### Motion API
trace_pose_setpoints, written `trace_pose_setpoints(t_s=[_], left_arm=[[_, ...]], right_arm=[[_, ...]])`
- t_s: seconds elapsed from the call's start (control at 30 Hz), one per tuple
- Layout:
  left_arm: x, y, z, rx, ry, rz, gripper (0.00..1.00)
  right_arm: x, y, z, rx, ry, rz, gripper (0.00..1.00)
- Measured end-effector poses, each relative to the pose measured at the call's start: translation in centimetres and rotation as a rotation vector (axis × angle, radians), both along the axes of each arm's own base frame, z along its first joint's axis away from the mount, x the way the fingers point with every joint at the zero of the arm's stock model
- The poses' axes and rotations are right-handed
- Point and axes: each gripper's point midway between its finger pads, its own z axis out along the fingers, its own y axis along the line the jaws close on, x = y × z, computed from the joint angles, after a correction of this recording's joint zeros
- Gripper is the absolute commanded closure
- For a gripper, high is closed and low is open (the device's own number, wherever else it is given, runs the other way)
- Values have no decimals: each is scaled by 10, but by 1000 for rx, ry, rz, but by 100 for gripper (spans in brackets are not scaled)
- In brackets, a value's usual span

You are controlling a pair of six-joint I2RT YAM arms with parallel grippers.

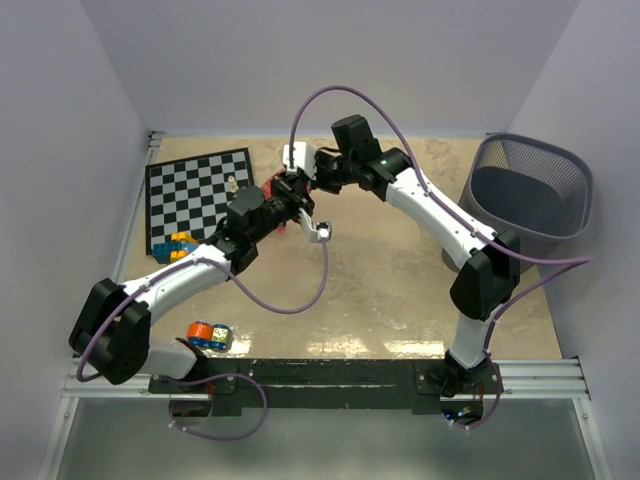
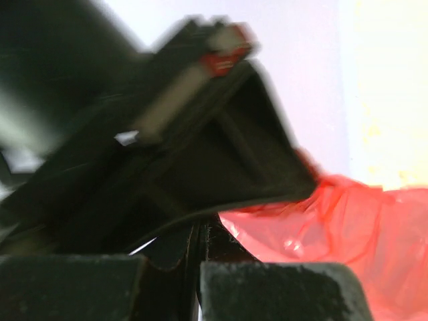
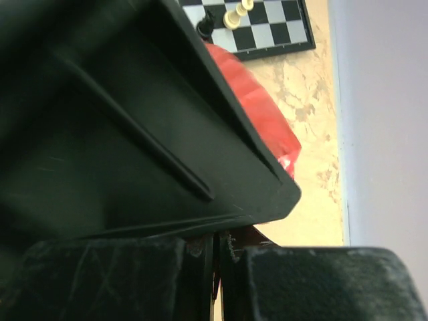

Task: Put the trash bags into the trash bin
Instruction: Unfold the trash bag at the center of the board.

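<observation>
Barely started: your left fingers [image 2: 281, 291], right fingers [image 3: 321, 281] both pinched shut, seemingly on trash bag [image 2: 348, 227]; trash bin [image 1: 530, 155], upper right, no bag inside.

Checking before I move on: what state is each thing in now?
Translucent red-orange plastic trash bag: crumpled, outside the bin.
Dark grey wire-mesh trash bin: upright, no bag inside.
Left claw: shut; hold on bag unclear.
Right claw: shut; hold on bag unclear.
Black-and-white chessboard: flat, pieces on it.

Bright even light; blurred left wrist view, blown-out glare above trash bags [image 2: 348, 234].
</observation>
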Motion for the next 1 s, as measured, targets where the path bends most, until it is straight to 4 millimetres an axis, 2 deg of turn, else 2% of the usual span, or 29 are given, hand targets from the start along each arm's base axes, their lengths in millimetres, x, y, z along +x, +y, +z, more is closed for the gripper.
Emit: trace_pose_setpoints(t_s=[0.13, 0.27, 0.4, 0.47, 0.57, 0.63, 0.7, 0.8, 0.87, 1.0], left_arm=[[9, 2, -16, 26, 36, 22, 100], [2, 4, -13, 22, 29, 18, 100], [-2, -1, -8, 19, 26, 1, 100], [2, -3, -3, 16, 22, 2, 100], [14, 2, 8, 2, 6, 27, 100], [22, 10, 6, 4, 8, 51, 100], [25, 14, 0, 12, 18, 61, 100], [17, 15, -13, 27, 38, 51, 100], [6, 11, -17, 34, 48, 26, 100], [-9, 0, -2, 17, 25, -23, 100]], right_arm=[[-3, 2, 14, 29, 2, 2, 100], [7, -4, 28, 60, -16, -25, 100], [12, -9, 24, 59, -14, -38, 100], [7, -7, 18, 49, 4, -28, 100], [-11, 1, 11, 40, 49, 20, 100], [-18, 6, 18, 58, 57, 51, 100], [-17, 9, 30, 86, 47, 55, 100], [-7, 5, 54, 129, 14, 25, 100], [4, 0, 63, 148, -16, -2, 100], [12, -7, 52, 132, -13, -33, 100]])
